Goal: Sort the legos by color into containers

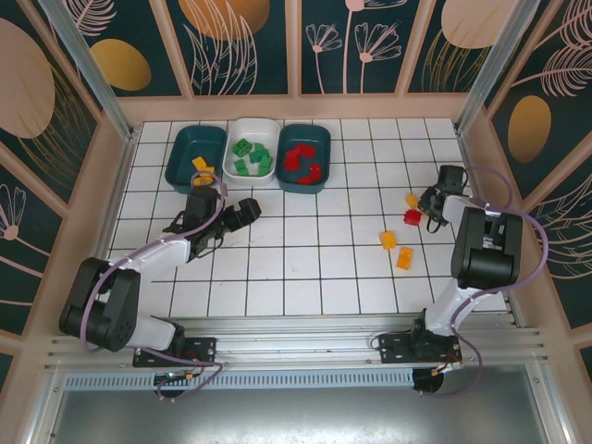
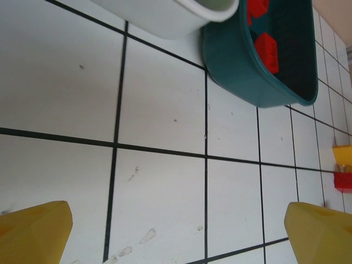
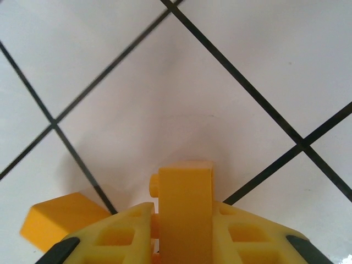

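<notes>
- Legos lie loose on the right side of the white tiled table (image 1: pixel 305 268). Nearest the arm bases is an orange brick (image 1: pixel 404 258), with a second orange brick (image 1: pixel 388 240) near it, a little farther out and to the left.
- Beyond those, a red brick (image 1: pixel 413 216) and a yellow brick (image 1: pixel 412 198) sit close together. The left wrist view catches the same pair at its right edge.
- The right gripper (image 1: pixel 430 208) is low over the tiles just right of that pair.
- In the right wrist view its fingers (image 3: pixel 126 231) are clenched on an upright orange-yellow brick (image 3: pixel 184 203), one finger on each side. Whether that brick rests on the tile or is lifted cannot be told.
- A neighbouring yellow piece (image 3: pixel 60 217) lies on the tiles at the lower left of that view.
- The left gripper (image 1: pixel 248 211) hangs over the tiles left of centre, released. Its fingertips (image 2: pixel 33 231) stand wide apart with bare tile between them.
- Farthest away, three tubs stand side by side in a row.
- The left teal tub (image 1: pixel 185 153) holds yellow bricks (image 1: pixel 201 165).
- The white tub (image 1: pixel 268 129) in the middle holds green bricks (image 1: pixel 245 148).
- The right teal tub (image 1: pixel 319 137) holds red bricks (image 1: pixel 298 159).
</notes>
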Available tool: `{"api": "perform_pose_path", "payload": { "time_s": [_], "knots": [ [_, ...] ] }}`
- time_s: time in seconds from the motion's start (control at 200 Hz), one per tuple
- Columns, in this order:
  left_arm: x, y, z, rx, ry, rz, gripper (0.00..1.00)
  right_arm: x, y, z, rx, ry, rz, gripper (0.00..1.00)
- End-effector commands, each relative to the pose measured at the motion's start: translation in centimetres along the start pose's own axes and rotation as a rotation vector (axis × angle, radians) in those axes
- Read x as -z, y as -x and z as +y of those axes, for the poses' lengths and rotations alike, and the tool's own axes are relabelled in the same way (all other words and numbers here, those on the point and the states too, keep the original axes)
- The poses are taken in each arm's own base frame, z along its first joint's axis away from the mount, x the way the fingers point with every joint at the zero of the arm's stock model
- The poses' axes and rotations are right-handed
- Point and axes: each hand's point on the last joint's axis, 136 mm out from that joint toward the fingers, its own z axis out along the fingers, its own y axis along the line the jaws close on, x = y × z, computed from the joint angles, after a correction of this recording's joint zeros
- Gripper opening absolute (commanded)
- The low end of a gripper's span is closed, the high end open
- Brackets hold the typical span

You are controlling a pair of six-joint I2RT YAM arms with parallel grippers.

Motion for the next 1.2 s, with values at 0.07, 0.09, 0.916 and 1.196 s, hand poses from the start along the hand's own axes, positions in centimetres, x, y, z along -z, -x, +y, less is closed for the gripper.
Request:
{"api": "perform_pose_path", "payload": {
  "time_s": [0.07, 0.09, 0.916, 1.196],
  "knots": [
    [2.7, 1.9, 3.2, 0.050, 0.167, -0.101, 0.99, 6.0, 2.5, 6.2, 0.038, 0.115, -0.160, 0.24],
    [3.0, 2.1, 3.5, 0.052, 0.175, -0.109, 0.99, 6.7, 2.3, 7.6, 0.048, 0.149, -0.163, 0.24],
    [8.6, 1.9, 9.9, 0.330, 0.171, -0.175, 0.98, 13.2, -23.9, 55.1, 0.518, 1.191, 0.215, 0.22],
    [8.4, 1.1, 9.6, 0.337, 0.133, -0.159, 0.99, 12.1, -26.5, 57.3, 0.529, 1.254, 0.206, 0.22]
  ]
}}
